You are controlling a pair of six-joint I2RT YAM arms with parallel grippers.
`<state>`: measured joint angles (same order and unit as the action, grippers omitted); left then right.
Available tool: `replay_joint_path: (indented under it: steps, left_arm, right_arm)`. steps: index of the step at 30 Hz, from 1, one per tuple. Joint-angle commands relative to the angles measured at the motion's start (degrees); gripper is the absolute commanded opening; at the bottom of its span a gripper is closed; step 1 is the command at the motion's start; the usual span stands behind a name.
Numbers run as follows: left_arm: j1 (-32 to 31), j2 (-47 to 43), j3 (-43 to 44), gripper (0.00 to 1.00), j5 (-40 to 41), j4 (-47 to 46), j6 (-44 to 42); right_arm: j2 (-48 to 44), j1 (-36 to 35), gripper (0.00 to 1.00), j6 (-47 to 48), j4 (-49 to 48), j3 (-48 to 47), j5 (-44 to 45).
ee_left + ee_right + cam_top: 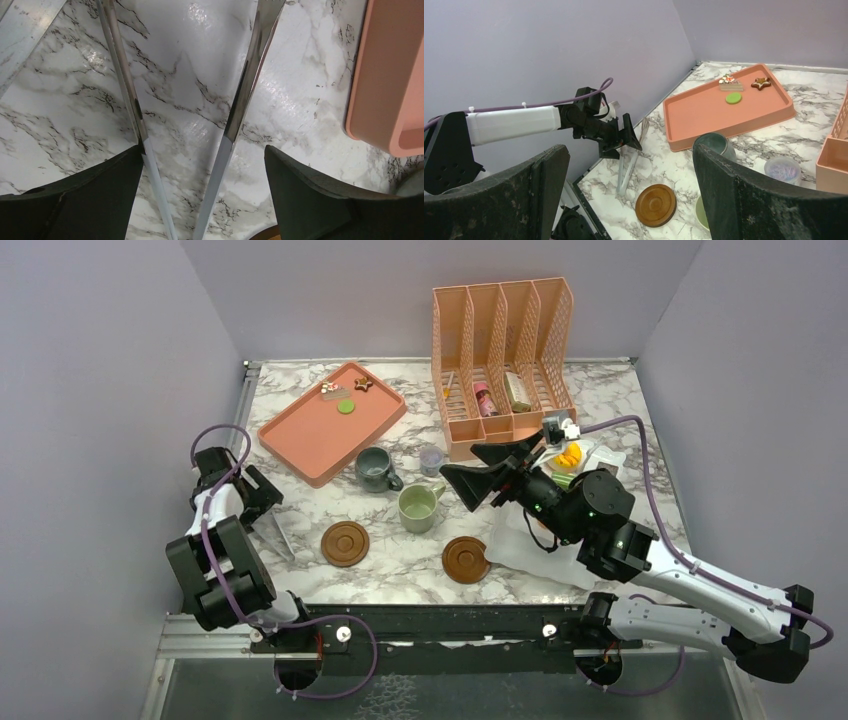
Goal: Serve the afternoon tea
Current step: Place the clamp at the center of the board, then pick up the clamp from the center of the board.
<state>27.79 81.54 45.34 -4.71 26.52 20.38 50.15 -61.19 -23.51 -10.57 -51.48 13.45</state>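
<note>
The grey-blue mug (375, 468) and the pale green mug (418, 507) stand mid-table, off the two brown coasters (345, 543) (465, 559). Three toy cookies, among them a brown star (363, 384) and a green disc (346, 406), lie on the pink tray (310, 435). My left gripper (268, 512) (202, 180) hovers open over metal tongs (240, 100) that lie flat on the marble. My right gripper (478, 470) (631, 185) is open and empty above the table, right of the mugs (716, 145).
A pink file organiser (503, 360) at the back holds a pink bottle (484, 398). A tiny lilac cup (431, 459) stands in front of it. A white tray (530, 550) with orange (570, 455) and green toy food lies under the right arm. Walls close both sides.
</note>
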Motion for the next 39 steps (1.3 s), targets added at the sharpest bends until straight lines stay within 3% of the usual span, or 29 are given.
replay_joint_path:
  steps: [1, 9, 16, 28, 39]
  left_arm:
    - [0.1, 1.0, -1.0, 0.88, -2.4, -2.7, 0.2]
    - [0.2, 4.2, -0.7, 0.83, -2.1, -3.2, 0.9]
    - [-1.2, 4.2, -0.2, 0.71, 1.8, -1.9, 1.2]
    - [-4.7, 1.2, 0.7, 0.67, 12.1, 2.2, 5.1]
    - [-7.8, 2.0, 0.4, 0.69, 14.6, 1.8, 6.6]
  right_arm:
    - [-0.6, -0.4, 0.99, -0.5, -0.3, -1.5, 1.1]
    - [-3.2, -0.4, 0.99, -0.6, -0.5, 0.1, 1.9]
    - [-4.9, -0.4, 0.99, -1.1, -1.1, 3.0, 2.7]
    - [-7.1, -0.4, 0.99, -1.2, -2.9, 5.2, 0.3]
    - [-6.9, -0.4, 0.99, -1.9, -3.4, 5.6, -1.1]
